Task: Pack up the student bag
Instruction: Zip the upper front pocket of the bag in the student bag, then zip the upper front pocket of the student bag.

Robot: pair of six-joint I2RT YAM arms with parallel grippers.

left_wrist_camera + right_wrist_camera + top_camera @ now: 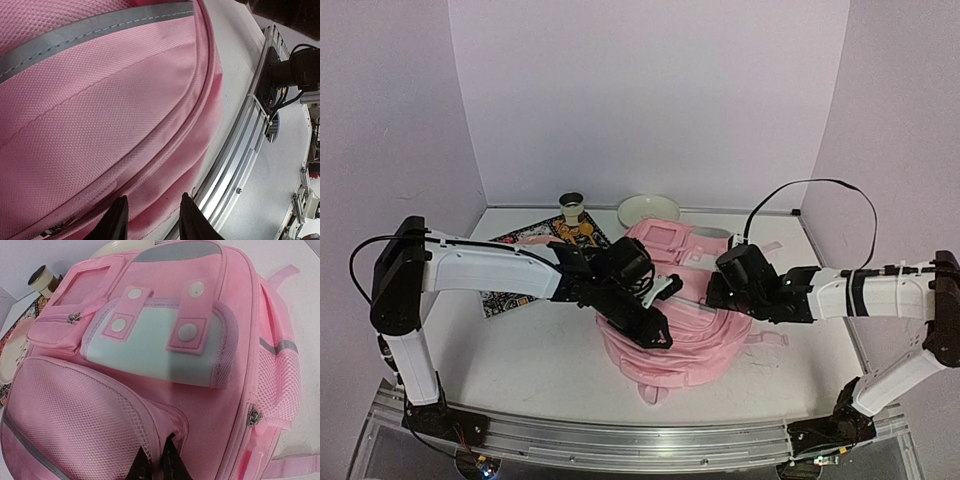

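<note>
At the middle of the table (pixel 520 365) lies the pink backpack (pixel 685 345), front pockets facing up, with both arms reaching in over it. The left jaws stand spread at the backpack's rounded near edge, their two dark fingers (pixel 119 220) apart with pink cloth showing in the gap. The right jaws are pressed together at the seam beside the mesh pocket (pixel 75 410); whether they nip any cloth I cannot tell. Behind the backpack, by the back wall, sit a pale bowl (pixel 648 210) and a small jar (pixel 573 206), the jar near a patterned mat (pixel 505 300).
</note>
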